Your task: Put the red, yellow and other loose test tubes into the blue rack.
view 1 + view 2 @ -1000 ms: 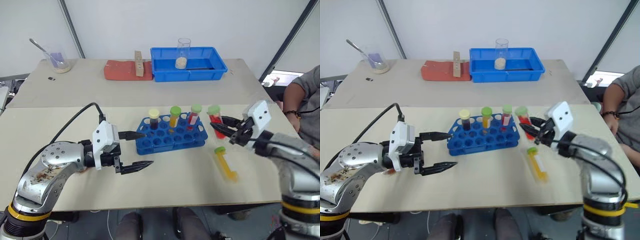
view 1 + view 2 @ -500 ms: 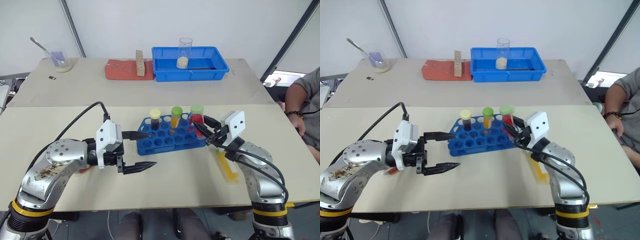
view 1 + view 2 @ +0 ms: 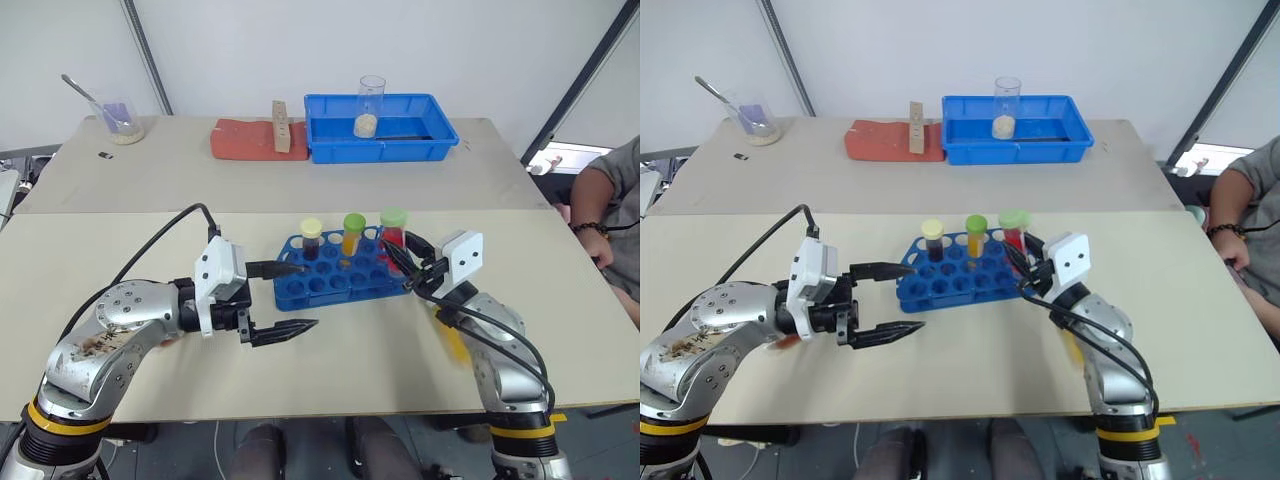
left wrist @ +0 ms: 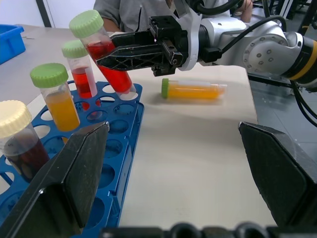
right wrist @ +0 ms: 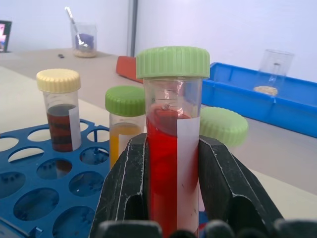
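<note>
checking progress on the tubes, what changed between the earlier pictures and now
The right claw, shut on the clear green-capped tube of red liquid, carried it leftward from beside the bright blue plastic holed rack to over the rack's right end. The open left claw, the three tubes standing in the rack and the yellow tube lying on the table stayed as they were.

Laboratory test setting.
Small bright blue plastic tube rack (image 3: 340,272) holding capped sample tubes; clear glass beaker (image 3: 370,105) in plain blue rectangular tray (image 3: 380,140); beige desk (image 3: 350,350).
</note>
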